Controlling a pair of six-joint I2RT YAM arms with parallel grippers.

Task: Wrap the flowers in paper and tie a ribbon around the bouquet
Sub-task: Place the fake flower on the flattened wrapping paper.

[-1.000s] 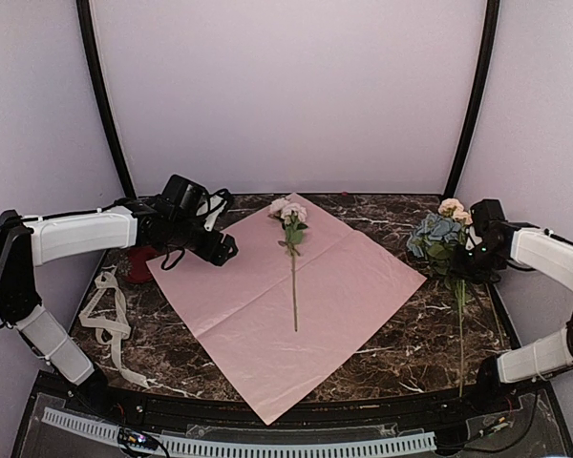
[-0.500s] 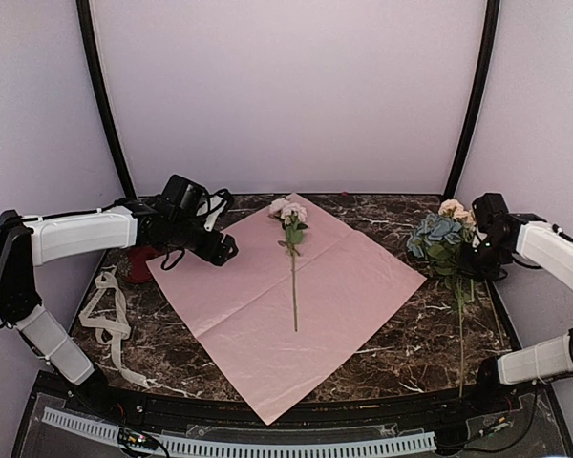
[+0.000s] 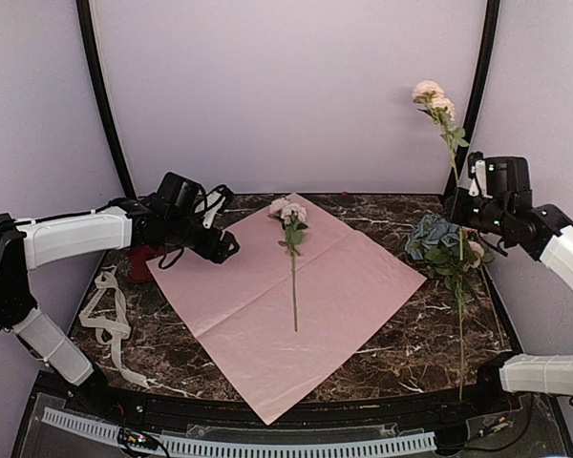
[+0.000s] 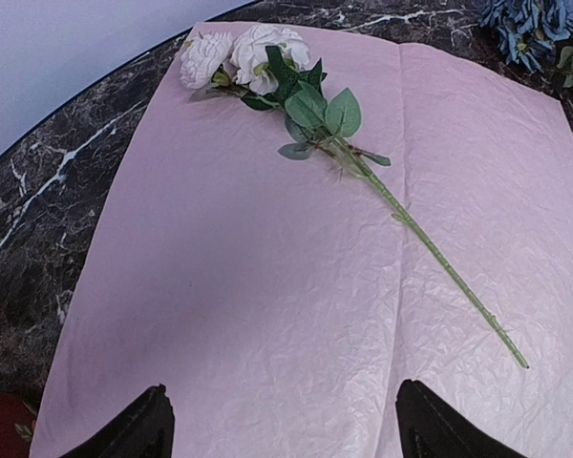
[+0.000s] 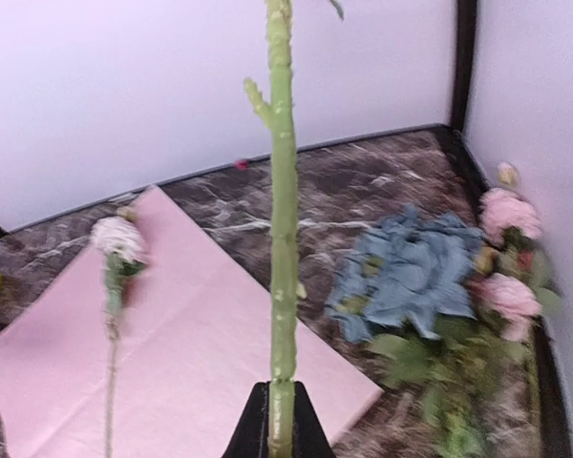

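The held stem (image 5: 283,239) runs off the right wrist view's top (blooms unseen), the lying flowers (image 5: 415,272) blurred.

Matt, crinkled pink paper (image 4: 267,305) on a glossy marble-look counter (image 3: 411,334); cream cloth ribbon (image 3: 105,329); knobbly, plastic-looking green stem (image 5: 283,239).

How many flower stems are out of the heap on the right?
2: a rose stem lying on the pink paper, and a second stem held upright in the shut right gripper. The heap overlaps, so its own count may be hidden.
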